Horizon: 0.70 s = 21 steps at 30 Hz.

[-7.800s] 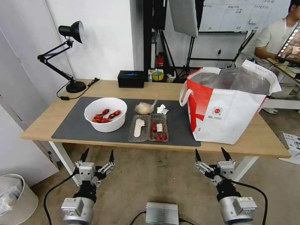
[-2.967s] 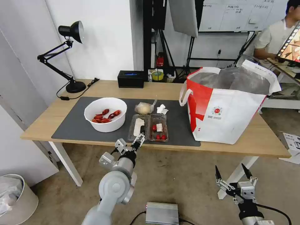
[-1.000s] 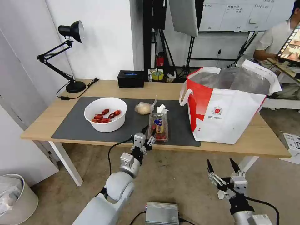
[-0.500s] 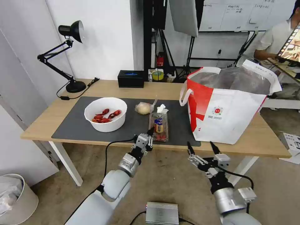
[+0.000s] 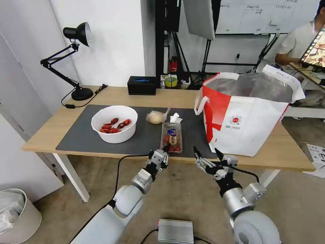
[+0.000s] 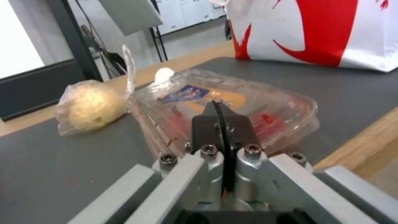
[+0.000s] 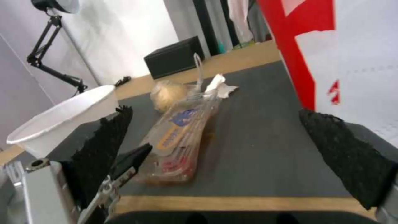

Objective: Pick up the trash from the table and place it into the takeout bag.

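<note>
Light-wood table [image 5: 101, 93], grey mat [image 5: 84, 139]; closed clear tray [image 5: 171, 137] near front edge, takeout bag [image 5: 248, 113] at right. Left pincer [image 5: 165, 151] closed at tray's near end; right pincer [image 5: 206, 156] open beside it.

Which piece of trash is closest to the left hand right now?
The clear plastic tray, folded shut on the mat's front edge. The left hand is at its near end; the bowl, bagged lump and tissue sit farther back.
</note>
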Motion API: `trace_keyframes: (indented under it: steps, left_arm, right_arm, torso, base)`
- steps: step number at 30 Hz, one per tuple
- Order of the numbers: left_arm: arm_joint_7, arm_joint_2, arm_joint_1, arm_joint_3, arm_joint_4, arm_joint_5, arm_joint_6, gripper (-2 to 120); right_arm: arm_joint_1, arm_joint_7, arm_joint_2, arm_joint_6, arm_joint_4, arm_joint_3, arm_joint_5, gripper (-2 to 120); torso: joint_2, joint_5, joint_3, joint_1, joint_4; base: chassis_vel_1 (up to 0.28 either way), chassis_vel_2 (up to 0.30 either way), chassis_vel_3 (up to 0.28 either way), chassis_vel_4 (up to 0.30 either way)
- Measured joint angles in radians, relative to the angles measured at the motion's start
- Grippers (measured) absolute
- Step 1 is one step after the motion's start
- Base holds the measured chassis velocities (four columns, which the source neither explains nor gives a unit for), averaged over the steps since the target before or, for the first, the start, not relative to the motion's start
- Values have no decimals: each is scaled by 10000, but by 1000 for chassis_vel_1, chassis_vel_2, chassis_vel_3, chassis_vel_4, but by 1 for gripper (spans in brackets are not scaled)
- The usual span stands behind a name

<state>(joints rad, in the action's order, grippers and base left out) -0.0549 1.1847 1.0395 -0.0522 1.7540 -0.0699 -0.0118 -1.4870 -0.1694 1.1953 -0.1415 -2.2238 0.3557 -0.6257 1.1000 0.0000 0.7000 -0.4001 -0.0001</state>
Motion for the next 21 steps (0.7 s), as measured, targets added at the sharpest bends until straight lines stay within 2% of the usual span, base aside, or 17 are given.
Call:
trace_keyframes:
  steps: [12, 21]
  left_arm:
    - [-36, -134, 12, 61, -107, -60, -50, 0]
    - [-108, -123, 22, 30, -153, -153, -86, 0]
  right_arm:
    - [1537, -647, -245, -647, 660, -407, -1391, 100]
    - [2651, -1292, 82, -1163, 1624, -1086, -2347, 100]
  torso:
    - [0, 0, 0, 0, 1]
    - [0, 0, 0, 1, 1]
  base:
    - [0, 0, 0, 0]
    - [0, 0, 0, 0]
